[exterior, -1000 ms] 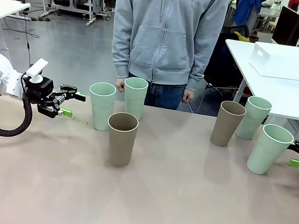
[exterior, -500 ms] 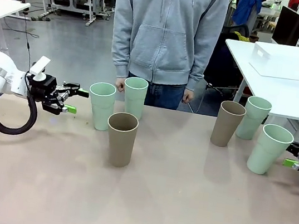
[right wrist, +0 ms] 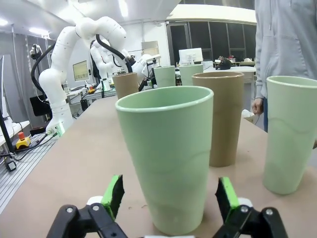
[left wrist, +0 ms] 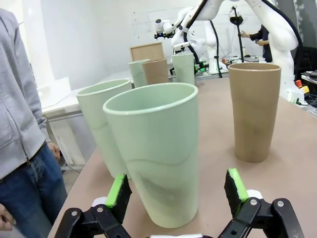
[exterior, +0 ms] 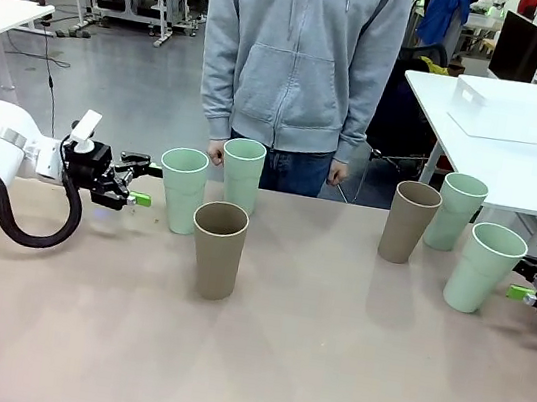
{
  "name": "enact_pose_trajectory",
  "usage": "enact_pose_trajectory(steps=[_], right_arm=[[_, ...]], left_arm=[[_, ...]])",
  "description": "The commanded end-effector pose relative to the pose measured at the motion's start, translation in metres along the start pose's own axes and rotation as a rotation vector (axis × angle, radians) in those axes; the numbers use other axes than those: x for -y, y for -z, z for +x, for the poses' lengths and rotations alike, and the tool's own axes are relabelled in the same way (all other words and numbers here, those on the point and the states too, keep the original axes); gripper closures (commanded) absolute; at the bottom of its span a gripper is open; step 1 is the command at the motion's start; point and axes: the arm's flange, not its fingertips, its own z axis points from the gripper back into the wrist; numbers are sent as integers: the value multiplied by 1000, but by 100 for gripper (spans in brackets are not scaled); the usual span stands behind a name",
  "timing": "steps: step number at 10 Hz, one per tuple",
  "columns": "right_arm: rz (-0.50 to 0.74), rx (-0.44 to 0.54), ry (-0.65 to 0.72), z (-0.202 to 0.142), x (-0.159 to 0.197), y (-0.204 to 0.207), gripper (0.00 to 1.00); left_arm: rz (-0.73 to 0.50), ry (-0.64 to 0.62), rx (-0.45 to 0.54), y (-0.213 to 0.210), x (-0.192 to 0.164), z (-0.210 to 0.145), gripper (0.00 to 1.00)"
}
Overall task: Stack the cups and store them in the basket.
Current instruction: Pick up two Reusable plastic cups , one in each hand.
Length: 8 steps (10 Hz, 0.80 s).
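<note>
Tall, tapered, matte cups (exterior: 217,250), mint and tan, stand upright.

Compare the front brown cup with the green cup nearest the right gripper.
Colour: the front brown cup is tan; the green cup is pale mint. Place: the brown cup stands left of middle on the table, the green cup far right. The open right gripper faces the green cup; no gripper is by the brown cup. Both stand upright and share one shape.

A mint green cup (right wrist: 166,153) stands upright just ahead of the spread, green-padded fingers of the right gripper (right wrist: 169,197), with neither pad touching it. Behind it on the table (right wrist: 74,163) stand a brown cup (right wrist: 225,119) and a second mint cup (right wrist: 292,134), near a person (right wrist: 285,39) in a grey hoodie.
</note>
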Motion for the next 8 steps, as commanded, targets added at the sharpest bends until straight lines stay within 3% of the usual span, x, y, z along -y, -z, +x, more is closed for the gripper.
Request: enact_pose_trajectory(steps=[1,8], right_arm=[[-24,12,-17,-2,-3,6,0],[-37,19,-28,-9,-6,29,0]], left_arm=[[35,-17,9,8,-4,1,0],[62,-57,-4,17,-14,-6,0]])
